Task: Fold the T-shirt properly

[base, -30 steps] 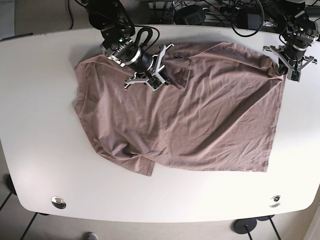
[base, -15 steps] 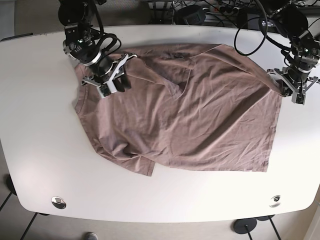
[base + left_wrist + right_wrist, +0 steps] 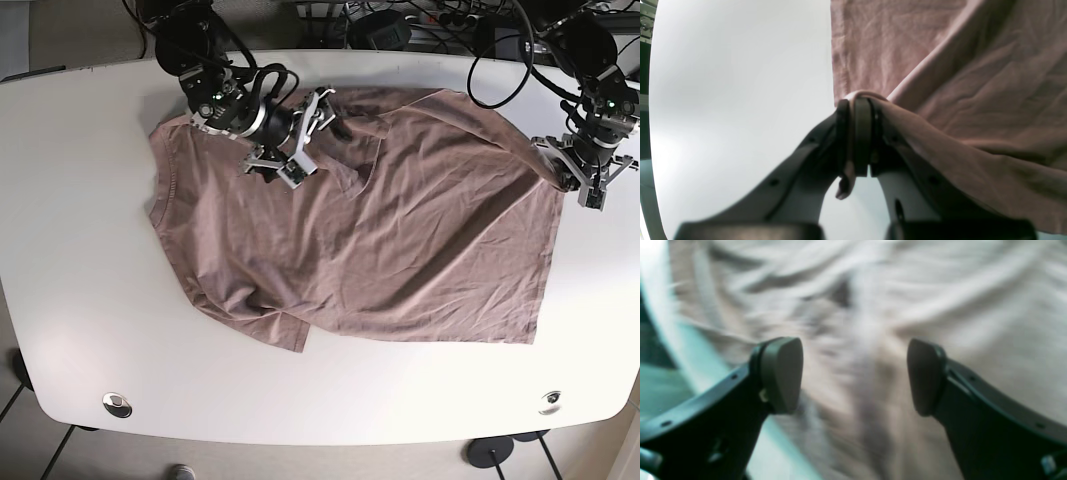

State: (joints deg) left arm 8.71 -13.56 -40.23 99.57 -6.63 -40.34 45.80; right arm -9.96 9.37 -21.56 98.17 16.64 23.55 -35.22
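On the near edge of the white table [image 3: 90, 330], two small round metal fittings sit bare of cloth, and just beyond them the mauve T-shirt [image 3: 400, 240] lies spread flat and wrinkled, its lower sleeve doubled under at the near hem. Moving up the cloth, the right gripper [image 3: 293, 140] hangs over the collar end, fingers spread wide with nothing between them. Its wrist view is badly smeared: only pale blurred folds show past the two dark pads [image 3: 781, 373], so whether they touch the fabric is impossible to say. Across the table, at the shirt's far hem corner, the left gripper [image 3: 575, 170] is clamped tight on a bunched pinch of the T-shirt, and the wrist camera confirms it, the fingertips [image 3: 862, 133] pressed together with a fold of cloth caught between and a small tag of fabric poking out below. From that pinch the cloth rises in a taut ridge off the tabletop. Farthest back, a tangle of black cables [image 3: 440, 20] runs along the edge, cut off by the frame.
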